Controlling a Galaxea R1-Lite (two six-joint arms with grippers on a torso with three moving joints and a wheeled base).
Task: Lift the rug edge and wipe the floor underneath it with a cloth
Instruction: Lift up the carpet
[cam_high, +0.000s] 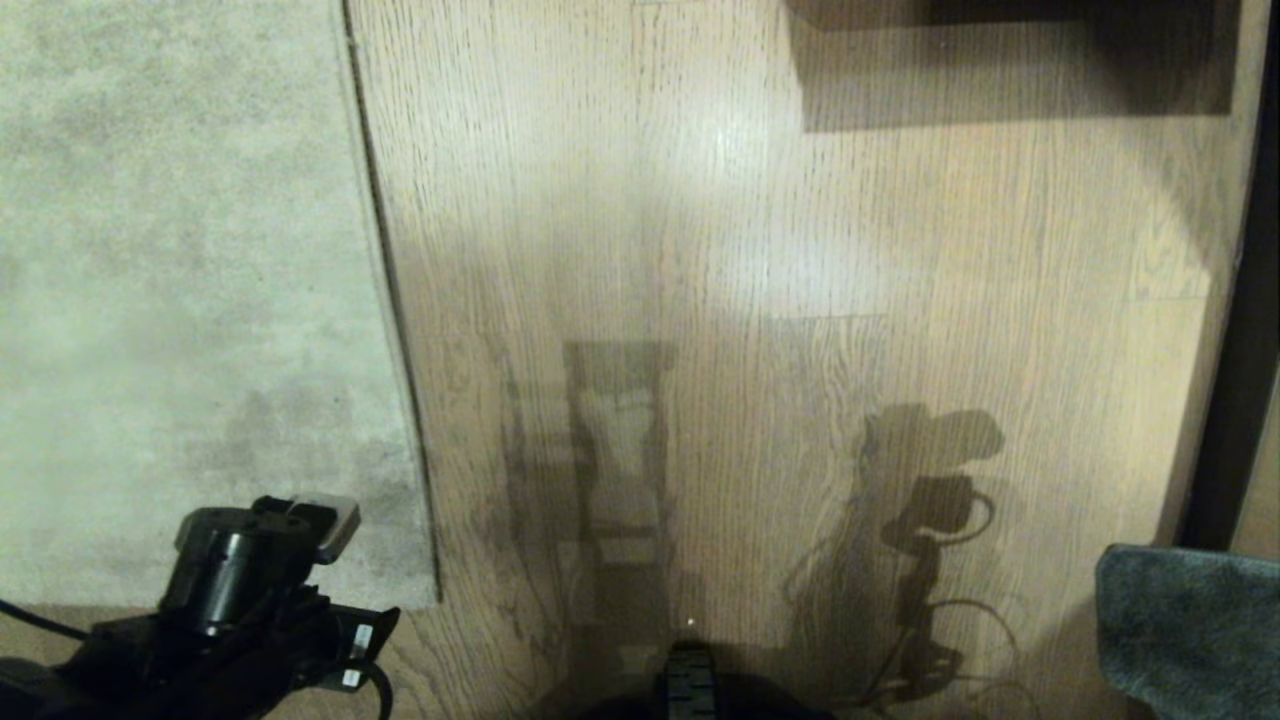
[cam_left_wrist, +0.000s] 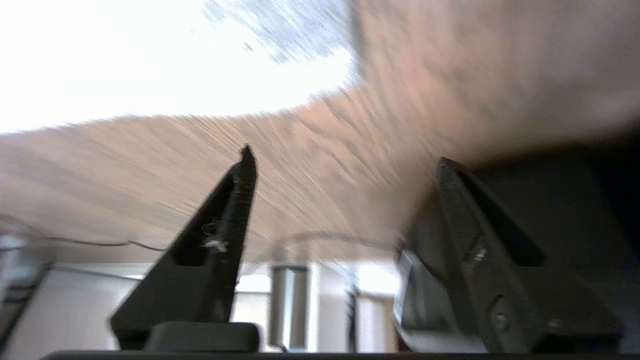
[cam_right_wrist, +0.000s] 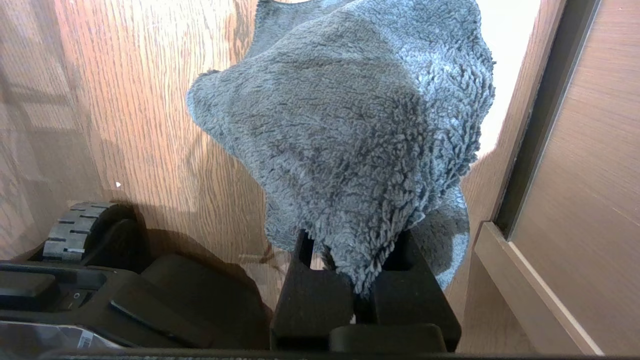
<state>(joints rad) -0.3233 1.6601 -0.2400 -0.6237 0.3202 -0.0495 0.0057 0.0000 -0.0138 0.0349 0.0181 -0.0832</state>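
Note:
The pale grey-beige rug (cam_high: 180, 300) fills the left of the head view. Its rug edge (cam_high: 385, 290) runs straight down to a square near corner (cam_high: 432, 598) and lies flat on the light wood-grain floor (cam_high: 760, 330). My left arm (cam_high: 250, 580) hangs over the rug's near corner. In the blurred left wrist view, my left gripper (cam_left_wrist: 345, 156) is open with nothing between its fingers. My right gripper (cam_right_wrist: 357, 250) is shut on the teal-grey cloth (cam_right_wrist: 350, 115), which covers its fingertips. The cloth (cam_high: 1190, 620) also shows at the lower right of the head view.
A dark vertical frame (cam_high: 1240, 400) borders the floor on the right, beside a wooden panel (cam_right_wrist: 580, 165). Dark furniture (cam_high: 1000, 10) and its shadow sit at the far top. My base (cam_high: 690, 690) and a wheel (cam_right_wrist: 65, 232) are close below.

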